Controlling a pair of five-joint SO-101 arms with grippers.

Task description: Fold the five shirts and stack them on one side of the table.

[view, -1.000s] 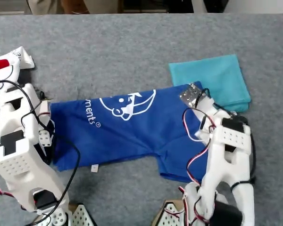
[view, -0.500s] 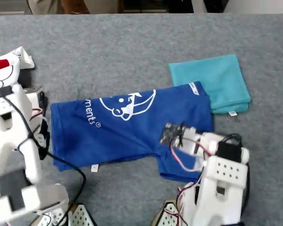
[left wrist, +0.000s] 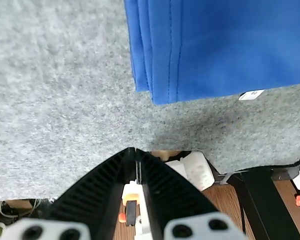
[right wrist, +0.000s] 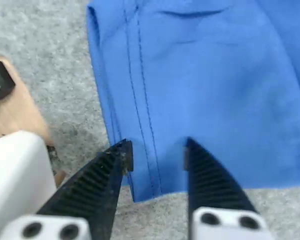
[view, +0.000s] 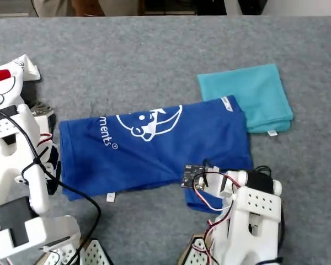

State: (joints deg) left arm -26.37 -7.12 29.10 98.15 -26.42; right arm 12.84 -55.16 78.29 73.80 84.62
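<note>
Blue shirt (view: pixel 154 149) lies spread flat on the grey surface (view: pixel 154 55).
The right end effector (right wrist: pixel 155 150) is released, with the shirt's stitched hem between its fingers. The left end effector (left wrist: pixel 135 160) is clenched on nothing, with the shirt's other edge near, ahead of it. A folded teal shirt (view: pixel 248 96) lies beyond the right end effector, touching the blue shirt.

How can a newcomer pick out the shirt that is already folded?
Start from the grey table and find the big blue shirt spread in its middle. The folded shirt touches its far right corner. It alone is plain turquoise and a neat small square.
</note>
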